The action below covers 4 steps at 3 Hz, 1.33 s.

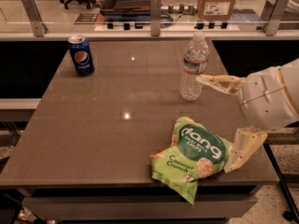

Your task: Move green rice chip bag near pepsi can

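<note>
The green rice chip bag lies flat at the table's front right, its lower corner hanging over the front edge. The pepsi can stands upright at the table's far left. My gripper comes in from the right with its two cream fingers spread wide. One finger reaches past the water bottle's right side. The other finger sits just right of the bag. The gripper is open and holds nothing.
A clear plastic water bottle stands upright behind the bag, close to the upper finger. The grey table has a glass railing with metal posts behind it. A cardboard box sits beyond.
</note>
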Each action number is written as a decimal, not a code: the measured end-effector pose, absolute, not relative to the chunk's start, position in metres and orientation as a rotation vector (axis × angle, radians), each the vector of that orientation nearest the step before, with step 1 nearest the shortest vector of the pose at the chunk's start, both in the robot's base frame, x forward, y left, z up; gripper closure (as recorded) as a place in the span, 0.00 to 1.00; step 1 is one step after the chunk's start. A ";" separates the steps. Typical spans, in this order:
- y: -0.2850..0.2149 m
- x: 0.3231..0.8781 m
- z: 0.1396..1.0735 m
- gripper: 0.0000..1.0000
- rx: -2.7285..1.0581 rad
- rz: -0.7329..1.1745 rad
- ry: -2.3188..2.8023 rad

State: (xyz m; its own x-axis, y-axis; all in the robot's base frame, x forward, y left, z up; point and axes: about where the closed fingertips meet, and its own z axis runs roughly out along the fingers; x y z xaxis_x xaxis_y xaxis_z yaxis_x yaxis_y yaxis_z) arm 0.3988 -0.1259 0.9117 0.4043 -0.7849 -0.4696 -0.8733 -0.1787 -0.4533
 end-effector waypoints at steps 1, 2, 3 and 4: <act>-0.099 0.393 0.889 0.00 -2.106 0.184 1.195; -0.090 0.380 0.869 0.00 -2.232 0.166 1.072; -0.085 0.373 0.852 0.00 -2.368 0.116 1.047; -0.080 0.372 0.839 0.00 -2.507 0.046 1.091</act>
State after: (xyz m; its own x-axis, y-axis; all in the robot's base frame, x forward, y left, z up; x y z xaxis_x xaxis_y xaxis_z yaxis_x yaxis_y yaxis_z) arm 0.3718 -0.0797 0.8394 0.6941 -0.6951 -0.1872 -0.7083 -0.6130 -0.3500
